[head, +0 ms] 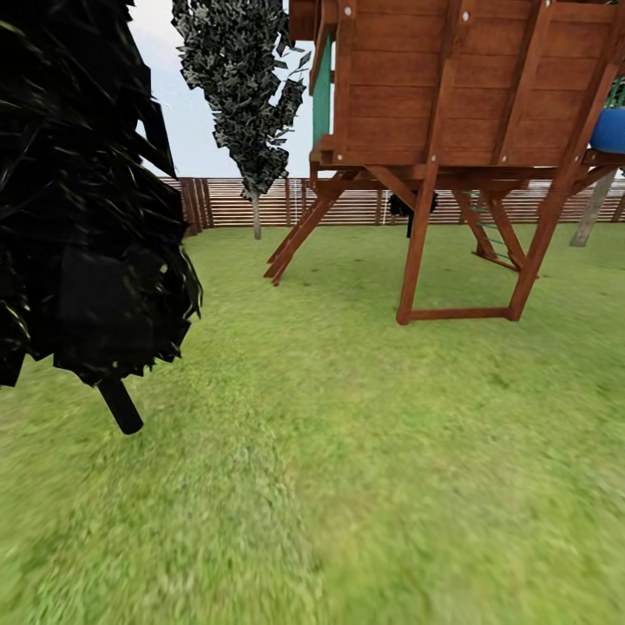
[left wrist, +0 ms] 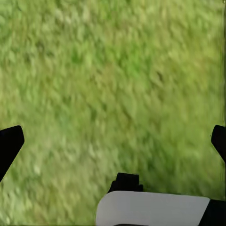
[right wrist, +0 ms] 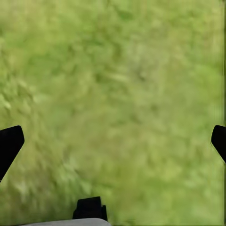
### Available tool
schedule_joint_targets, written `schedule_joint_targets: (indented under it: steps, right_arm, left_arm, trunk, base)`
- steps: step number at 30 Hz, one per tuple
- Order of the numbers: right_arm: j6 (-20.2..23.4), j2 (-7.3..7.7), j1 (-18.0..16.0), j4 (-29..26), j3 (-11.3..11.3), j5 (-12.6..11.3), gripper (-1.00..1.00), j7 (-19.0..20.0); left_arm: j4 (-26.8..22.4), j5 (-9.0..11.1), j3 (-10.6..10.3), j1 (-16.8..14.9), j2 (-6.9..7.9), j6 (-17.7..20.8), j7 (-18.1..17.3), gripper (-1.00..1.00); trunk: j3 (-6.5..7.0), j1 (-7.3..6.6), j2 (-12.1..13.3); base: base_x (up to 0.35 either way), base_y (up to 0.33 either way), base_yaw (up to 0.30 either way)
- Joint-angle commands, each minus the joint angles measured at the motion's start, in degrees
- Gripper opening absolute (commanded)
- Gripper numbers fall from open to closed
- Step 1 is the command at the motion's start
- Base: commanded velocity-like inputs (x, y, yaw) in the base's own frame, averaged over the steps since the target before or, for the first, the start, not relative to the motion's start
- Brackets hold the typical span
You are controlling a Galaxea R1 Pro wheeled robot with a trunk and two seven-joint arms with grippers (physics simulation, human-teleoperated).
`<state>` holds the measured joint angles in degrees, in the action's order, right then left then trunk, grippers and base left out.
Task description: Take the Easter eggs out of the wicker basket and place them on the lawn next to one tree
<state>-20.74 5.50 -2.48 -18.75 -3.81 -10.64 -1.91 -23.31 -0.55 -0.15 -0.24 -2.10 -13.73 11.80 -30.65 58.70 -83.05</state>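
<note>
The lawn (head: pixel 347 451) spreads as mottled green grass across the head view. The Easter eggs and the wicker basket are out of view. A grey-beige tree trunk (head: pixel 594 211) leans at the far right by the fence, its crown hidden behind the playset. My left gripper (left wrist: pixel 113 143) hangs open over bare grass, its dark fingertips (left wrist: pixel 9 143) wide apart with nothing between them. Over another patch of grass, my right gripper (right wrist: pixel 113 143) is open too and holds nothing.
A large dark cypress (head: pixel 82 200) stands close at the left. A wooden playset (head: pixel 451 156) on slanted legs rises ahead to the right. A slat fence (head: pixel 347 201) closes the back, with a thin dark-leaved tree (head: pixel 252 95) before it. Open grass lies ahead.
</note>
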Motion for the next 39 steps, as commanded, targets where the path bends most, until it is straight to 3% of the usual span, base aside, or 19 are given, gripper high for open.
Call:
schedule_joint_targets:
  steps: [1,24,39]
  right_arm:
    - [-0.2,0.04,0.0,0.0,-0.4,-0.4,1.0,-0.2]
    - [-0.2,0.04,0.0,0.0,-0.5,-0.4,1.0,-0.2]
    - [-0.2,0.04,0.0,0.0,-0.5,-0.4,1.0,-0.2]
  left_arm:
    - [0.0,-0.1,0.0,0.0,-0.01,-0.2,0.2,1.0]
    - [0.0,-0.1,0.0,0.0,-0.01,-0.2,0.2,1.0]
    - [0.0,-0.1,0.0,0.0,-0.01,-0.2,0.2,1.0]
  trunk:
    - [-0.06,0.03,0.0]
    - [-0.06,0.03,0.0]
    - [-0.06,0.03,0.0]
  base:
    - [0.287,-0.181,0.0]
    - [0.29,-0.17,0.0]
    - [0.319,-0.019,0.0]
